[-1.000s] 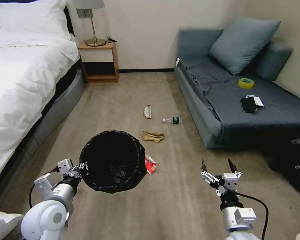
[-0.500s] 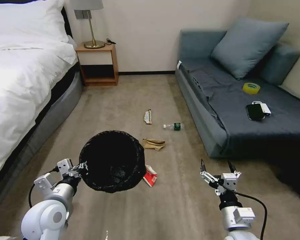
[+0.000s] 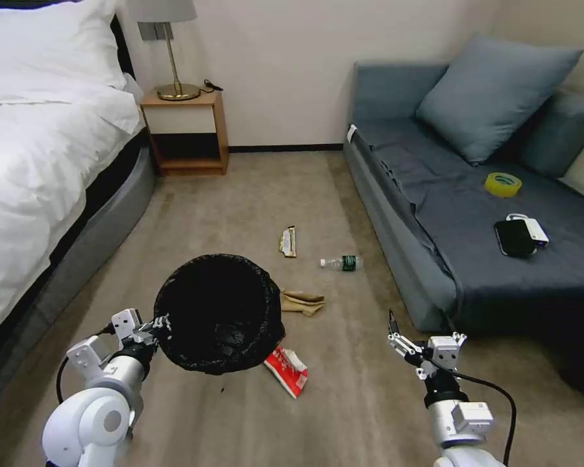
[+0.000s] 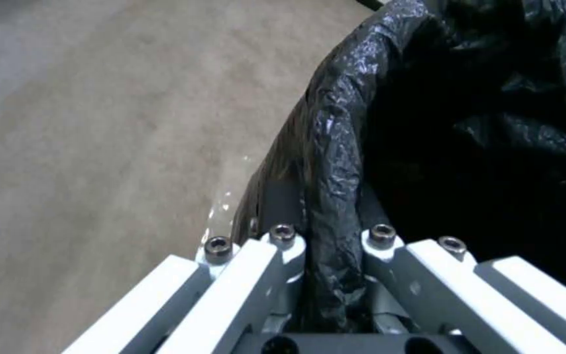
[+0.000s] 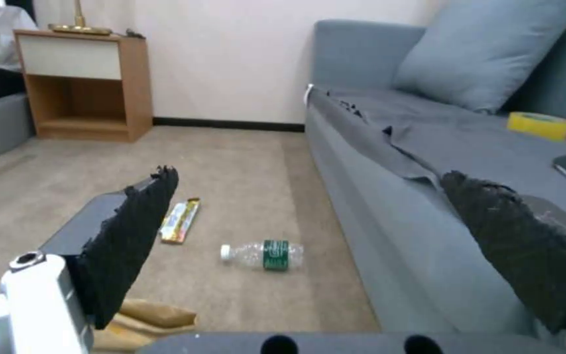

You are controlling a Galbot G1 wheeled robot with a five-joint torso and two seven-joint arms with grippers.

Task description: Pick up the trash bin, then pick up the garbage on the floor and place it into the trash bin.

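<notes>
One trash bin (image 3: 219,314), round and lined with a crinkly black plastic bag, is held above the carpet (image 3: 253,188) at the lower left of the head view, its mouth facing up. Its rim is clamped by the left gripper (image 3: 157,327); in the left wrist view the bag-covered rim (image 4: 332,196) is seen pinched between the closed white fingers (image 4: 257,275).

Four pieces of garbage are listed on the carpet:
- red-white snack wrapper (image 3: 287,370), lying just beside the bin, partly under its edge as seen from the head camera;
- crumpled brown paper bag (image 3: 302,302), just beyond the bin;
- clear bottle with green label (image 3: 341,263), lying on its side near the sofa front, also seen in the right wrist view (image 5: 263,254);
- long gold-green bar wrapper (image 3: 287,241), farther out, beside the bottle (image 5: 180,221).

The right gripper (image 3: 423,337) is held low over the carpet, near the sofa corner, its jaws spread wide with nothing between the black pads (image 5: 132,241).

Surroundings recorded: a grey sofa (image 3: 435,214) on the right carrying a cushion (image 3: 496,91), a yellow tape roll (image 3: 503,184) and a black phone (image 3: 514,237); a white bed (image 3: 39,162) on the left; a wooden nightstand (image 3: 185,133) with a brass lamp (image 3: 169,65) against the far wall.
</notes>
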